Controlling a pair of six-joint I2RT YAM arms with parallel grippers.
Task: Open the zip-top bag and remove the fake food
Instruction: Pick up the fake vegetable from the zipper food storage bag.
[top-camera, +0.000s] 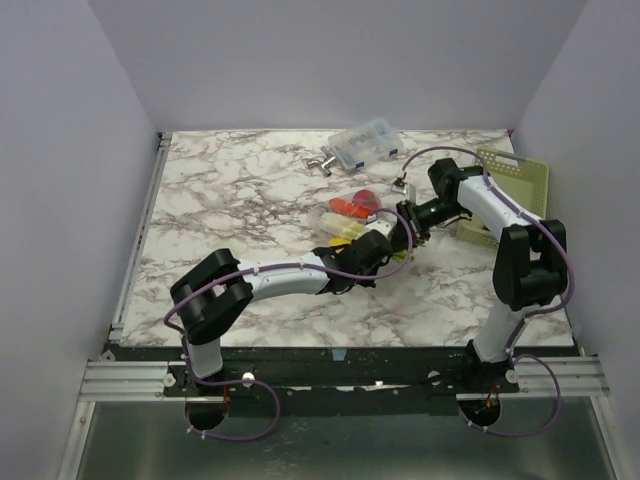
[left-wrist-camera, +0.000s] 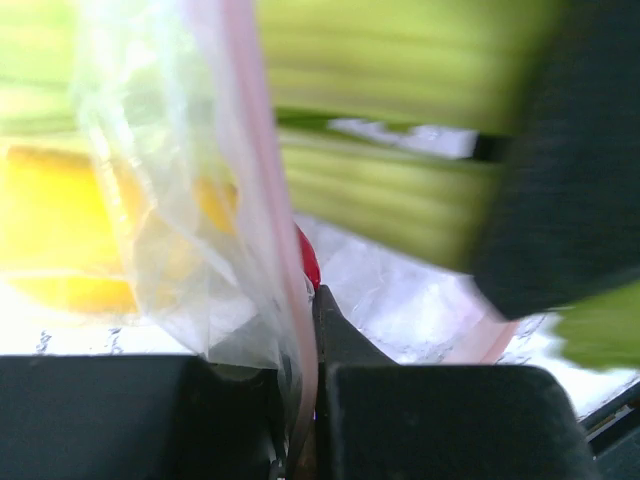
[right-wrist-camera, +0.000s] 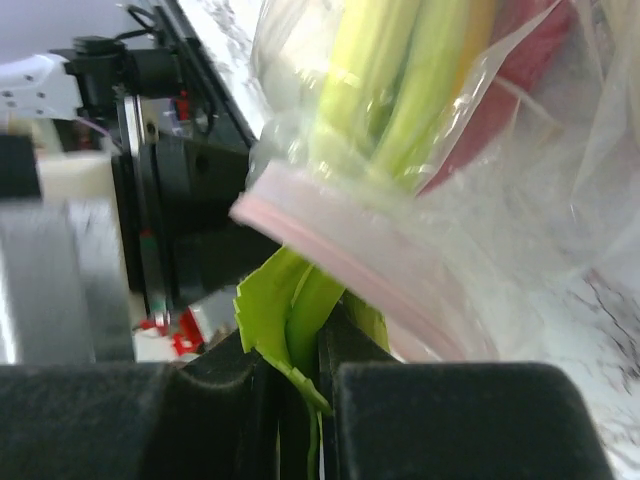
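Now the left gripper (left-wrist-camera: 308, 372) pinches the one zip-top bag's (left-wrist-camera: 170, 255) pink strip (left-wrist-camera: 262, 190); the right gripper (right-wrist-camera: 300, 352), at its three o'clock, pinches one green leaf of the fake food (right-wrist-camera: 272, 305).

my left arm (top-camera: 275, 272) and right arm (top-camera: 497, 205): white link shells, bulky black joint housings. bases (top-camera: 205, 358) are short white posts. thin purple cable (top-camera: 440, 151) runs along each, slack loops below the bases. left gripper (left-wrist-camera: 305, 410), right gripper (right-wrist-camera: 300, 410): blocky matte black fingers, flat faces, squared edges.
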